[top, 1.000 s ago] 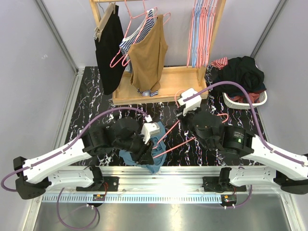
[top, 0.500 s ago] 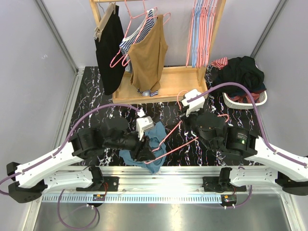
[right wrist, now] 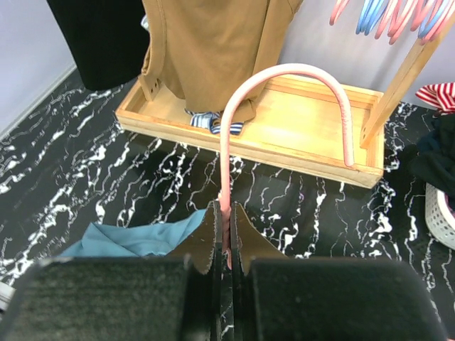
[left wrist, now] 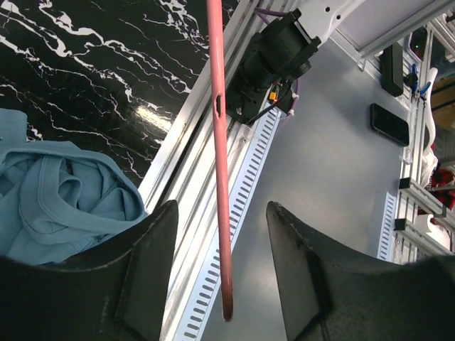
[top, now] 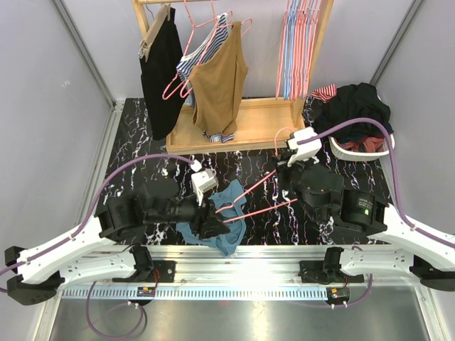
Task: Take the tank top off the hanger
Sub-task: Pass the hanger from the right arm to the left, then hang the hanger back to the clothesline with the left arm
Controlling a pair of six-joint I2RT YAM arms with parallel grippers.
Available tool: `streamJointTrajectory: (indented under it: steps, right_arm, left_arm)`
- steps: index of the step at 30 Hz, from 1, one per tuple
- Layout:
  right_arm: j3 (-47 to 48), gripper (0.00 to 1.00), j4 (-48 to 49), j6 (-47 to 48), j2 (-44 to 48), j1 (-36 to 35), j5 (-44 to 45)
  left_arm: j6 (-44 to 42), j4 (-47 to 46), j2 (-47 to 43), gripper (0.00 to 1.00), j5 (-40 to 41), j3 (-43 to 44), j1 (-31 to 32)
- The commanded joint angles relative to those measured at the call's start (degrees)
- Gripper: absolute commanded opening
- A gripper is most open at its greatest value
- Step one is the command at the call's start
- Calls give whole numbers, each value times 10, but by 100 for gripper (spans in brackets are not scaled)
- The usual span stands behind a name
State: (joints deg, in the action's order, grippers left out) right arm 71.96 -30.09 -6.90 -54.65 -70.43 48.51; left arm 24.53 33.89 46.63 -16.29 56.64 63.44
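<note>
Worktop (top: pixel 135 142), black marble-look w/ white veins, hard and glossy, runs beyond both sets of fingers. Wooden rack (top: pixel 234 128) stands well past them, other garments hanging on it.

Biggest change: the left fingers (top: pixel 213 226) have spread over the last sec but are now closing, and that arm has drawn back toward its base. They're now apart, holding nothing. The tank top (left wrist: pixel 57 206) is let go and lies in a soft crumpled heap on the worktop, just beside the left fingers on their outer side and below the right fingers. It's light blue, ribbed knit, limp, w/ the strap loops folded over each other.

Meanwhile the right fingers (right wrist: pixel 225 227) stay clamped together on the neck of the hanger (top: pixel 263 210), just under its hook, and have carried it up and away.

Hanger is thin, smooth, pink, rigid. One bare arm of it passes between the spread left fingers w/o touching either. No cloth on that arm.

My read: top looks off the hanger, or nearly. From overhead the hanger's far tip overlaps the cloth, so I can't confirm full separation.
</note>
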Motion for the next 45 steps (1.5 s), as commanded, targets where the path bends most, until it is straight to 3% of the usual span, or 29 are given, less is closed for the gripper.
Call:
streamJointTrajectory:
  steps: [1, 4, 8, 16, 17, 18, 21, 22, 29, 33, 38, 45]
  right_arm:
    - [4, 0, 42, -22, 3, 6, 25]
    - [5, 0, 39, -27, -4, 6, 25]
    - [4, 0, 37, -30, -4, 5, 29]
    - [5, 0, 32, -27, 2, 7, 39]
    - [8, 7, 29, -28, 3, 8, 40]
    - [12, 43, 25, -29, 3, 8, 45]
    - [32, 90, -11, -49, 14, 8, 63]
    - [38, 100, -25, -58, 21, 7, 69]
    - [40, 100, -82, -95, 111, 8, 136]
    - [44, 100, -109, -103, 168, 8, 155]
    - [67, 100, -174, -134, 174, 8, 157]
    - [68, 100, -219, -173, 200, 8, 129]
  left_arm:
    - [6, -54, -16, 51, 27, -7, 3]
    - [2, -66, -21, 34, 24, -6, 2]
    - [-4, -71, -28, 0, 28, -5, 3]
    - [-5, -68, -42, 0, 32, -8, 3]
    - [-5, -61, -40, 0, 39, -7, 4]
    - [-5, -45, -39, 0, 62, -3, 3]
    - [-4, -20, -48, 0, 120, 7, 2]
    - [-4, -14, -52, 0, 136, 13, 3]
    - [6, 28, -52, 0, 262, 36, 3]
    - [-16, 50, -11, 0, 392, 82, 3]
    - [-82, 73, 126, 0, 467, 211, -11]
    - [-163, 72, 298, 0, 464, 395, -108]
